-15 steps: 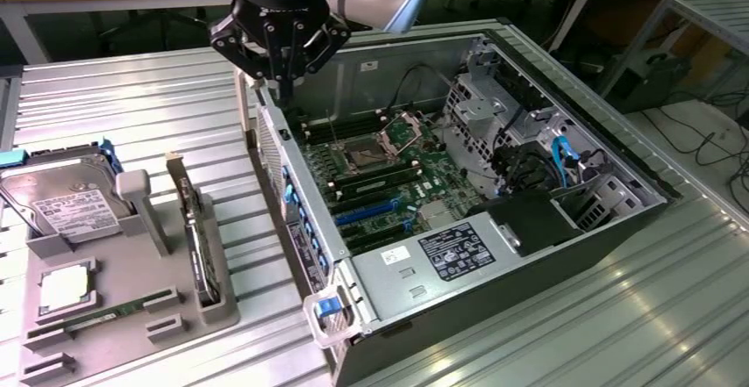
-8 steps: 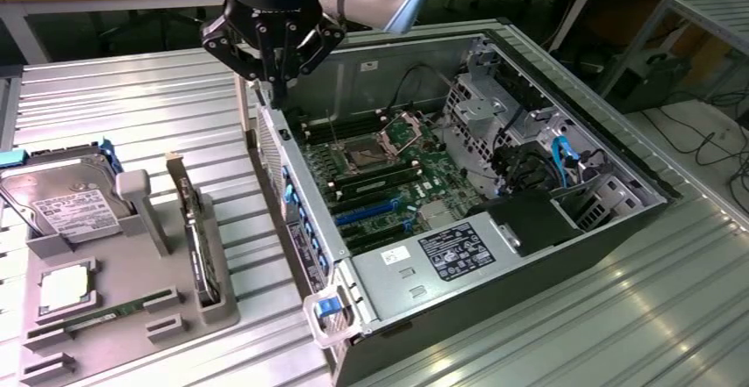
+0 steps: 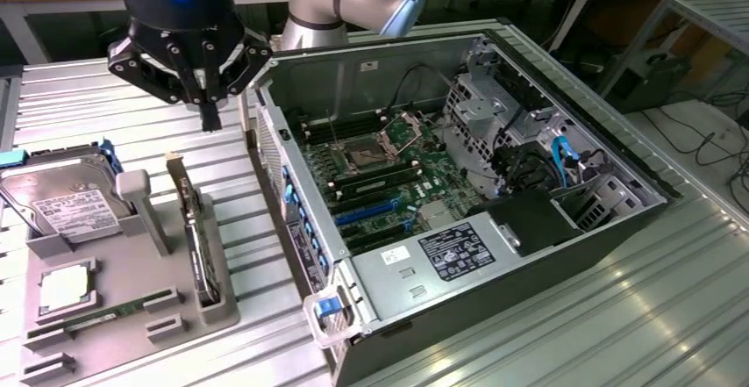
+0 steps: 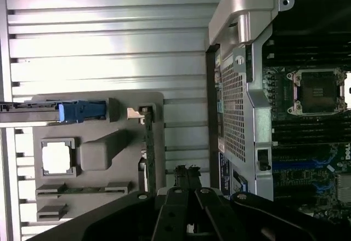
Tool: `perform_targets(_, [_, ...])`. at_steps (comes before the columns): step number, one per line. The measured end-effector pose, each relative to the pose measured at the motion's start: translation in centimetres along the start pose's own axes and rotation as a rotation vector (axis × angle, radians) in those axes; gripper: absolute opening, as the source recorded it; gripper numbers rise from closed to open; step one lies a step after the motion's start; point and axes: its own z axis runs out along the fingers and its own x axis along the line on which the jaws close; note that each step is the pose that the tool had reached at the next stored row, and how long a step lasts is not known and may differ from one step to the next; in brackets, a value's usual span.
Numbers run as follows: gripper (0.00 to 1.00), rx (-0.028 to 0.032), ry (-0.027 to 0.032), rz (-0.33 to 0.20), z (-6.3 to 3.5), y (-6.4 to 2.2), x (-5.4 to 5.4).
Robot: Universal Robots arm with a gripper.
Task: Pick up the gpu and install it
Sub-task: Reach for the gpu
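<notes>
Pincer (image 3: 210, 120), item one: black fingers pressed together, narrow, holding nothing; it hangs above the desk (image 3: 655, 317) between the holder tray (image 3: 129, 273) and the rear corner of the computer case (image 3: 387, 268), touching neither; seen from the wrist (image 4: 186, 174) it points down at the slatted desk top (image 4: 109, 32). Gpu (image 3: 196, 238), item two: thin dark card standing on edge in a slot along the tray's side nearest the case, pale bracket end toward the pincer, below the fingertips and apart from them; from the wrist it shows edge-on (image 4: 148, 142), just off the fingers' line. Same tray, toward the desk edge at the exterior view's left: hard drive (image 3: 65, 196) upright, processor chip (image 3: 65, 286) lying flat, memory stick (image 3: 105, 315) in its groove. Case lies open on its side, motherboard (image 3: 387, 163) exposed, blue expansion slots (image 3: 365, 213) near the tray-side wall. Risks, as judged: closed fingers brought down would strike the card's top edge rather than straddle it; a grip near the bracket end could let the long card swing or tilt; the card is thin, so a slight sideways offset would miss it or push it against its slot; the case wall stands close beside the tray and could catch the card.
</notes>
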Motion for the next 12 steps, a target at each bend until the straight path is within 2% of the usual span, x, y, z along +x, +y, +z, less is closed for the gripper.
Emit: perform_targets(12, [0.11, -0.0004, 0.0009, -0.019, 0.09, -1.0, 1.7])
